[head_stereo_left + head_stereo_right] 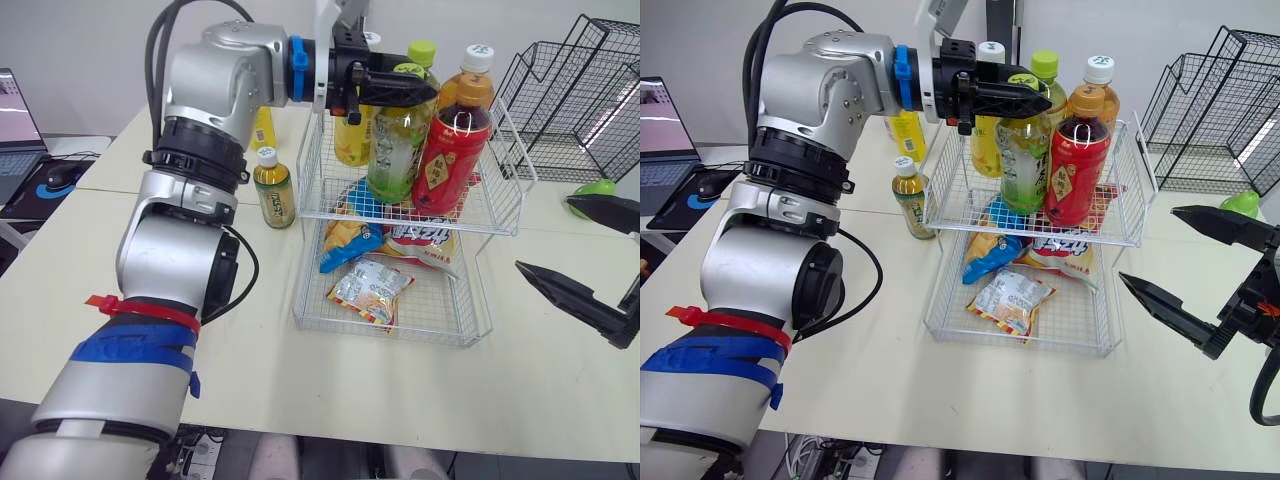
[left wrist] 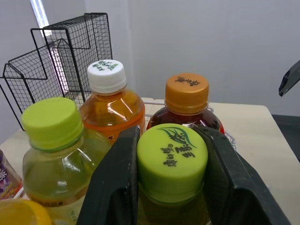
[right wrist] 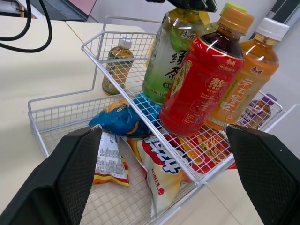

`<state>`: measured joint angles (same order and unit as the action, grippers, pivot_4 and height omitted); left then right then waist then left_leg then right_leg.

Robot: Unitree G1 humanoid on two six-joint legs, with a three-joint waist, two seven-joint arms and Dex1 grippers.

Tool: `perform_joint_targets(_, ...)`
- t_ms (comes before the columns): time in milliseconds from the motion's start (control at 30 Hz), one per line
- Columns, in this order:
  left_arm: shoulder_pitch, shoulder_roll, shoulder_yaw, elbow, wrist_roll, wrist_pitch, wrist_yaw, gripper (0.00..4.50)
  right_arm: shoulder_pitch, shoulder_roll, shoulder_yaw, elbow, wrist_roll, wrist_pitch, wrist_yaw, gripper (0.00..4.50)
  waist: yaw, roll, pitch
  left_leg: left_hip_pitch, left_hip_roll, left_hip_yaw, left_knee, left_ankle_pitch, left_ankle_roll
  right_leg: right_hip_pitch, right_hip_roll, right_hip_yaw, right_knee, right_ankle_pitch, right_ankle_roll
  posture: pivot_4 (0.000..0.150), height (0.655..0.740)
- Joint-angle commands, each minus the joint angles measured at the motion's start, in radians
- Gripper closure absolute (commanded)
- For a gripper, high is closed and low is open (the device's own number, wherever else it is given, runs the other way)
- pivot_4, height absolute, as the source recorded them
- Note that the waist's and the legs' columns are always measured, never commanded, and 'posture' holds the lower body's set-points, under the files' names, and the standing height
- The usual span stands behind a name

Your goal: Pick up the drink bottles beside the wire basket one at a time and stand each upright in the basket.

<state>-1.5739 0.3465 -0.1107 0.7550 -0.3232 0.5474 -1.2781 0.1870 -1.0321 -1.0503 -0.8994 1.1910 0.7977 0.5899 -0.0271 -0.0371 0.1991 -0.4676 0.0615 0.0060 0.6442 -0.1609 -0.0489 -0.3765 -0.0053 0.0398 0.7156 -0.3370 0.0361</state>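
My left gripper [image 1: 405, 88] is shut on the neck of a green tea bottle [image 1: 397, 150] with a lime cap [image 2: 172, 155]. The bottle stands upright in the upper tier of the white wire basket [image 1: 500, 215]. Next to it in that tier stand a red-labelled bottle [image 1: 452, 160] with an orange cap, an orange tea bottle [image 1: 478, 70] with a white cap, another lime-capped bottle [image 2: 54, 140] and a yellow one [image 1: 352, 138]. A small white-capped bottle [image 1: 274, 190] stands on the table left of the basket, with a yellow bottle [image 1: 263, 130] behind it. My right gripper [image 1: 545, 235] hangs open to the right of the basket.
Snack packets [image 1: 372, 290] lie in the basket's lower tier. Black wire racks [image 1: 570, 100] stand at the back right, with a green object [image 1: 595, 188] beside them. A laptop [image 1: 15, 120] and a mouse [image 1: 62, 175] sit at the far left.
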Motion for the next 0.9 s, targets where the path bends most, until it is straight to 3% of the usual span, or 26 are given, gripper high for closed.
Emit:
perform_joint_targets(33,-0.019,-0.014,0.023,-0.019,0.004,-0.048,-0.002,3.15,-0.002,-0.016,-0.039,-0.005,0.01,-0.019,-0.015,0.0,0.0,0.0,0.0,0.0,0.0,0.0,0.0,0.0,0.0,0.0,0.0,0.0,0.0,0.0,0.0,0.15,0.6978)
perform_joint_targets(300,-0.019,-0.029,0.023,0.021,0.027,-0.099,-0.023,3.15,0.002,-0.021,-0.041,-0.004,0.008,-0.023,-0.016,0.0,0.0,0.0,0.0,0.0,-0.001,0.0,0.001,0.0,0.0,0.001,0.0,0.0,0.0,0.0,0.0,0.15,0.6978)
perform_joint_targets(633,-0.031,0.021,0.034,0.002,0.009,-0.093,-0.149,0.05,-0.009,-0.022,-0.034,0.007,-0.006,-0.033,-0.018,0.0,0.0,0.0,0.0,0.001,0.0,0.0,0.001,0.0,0.0,0.001,0.0,0.0,0.0,0.0,0.0,0.15,0.6978)
perform_joint_targets(900,-0.039,0.09,0.082,-0.03,-0.006,-0.069,-0.154,0.02,-0.046,-0.028,0.014,0.026,-0.022,-0.064,-0.029,0.0,-0.001,0.0,0.0,0.001,0.0,-0.001,0.001,0.0,0.0,0.001,0.0,0.0,0.0,0.0,0.0,0.15,0.6978)
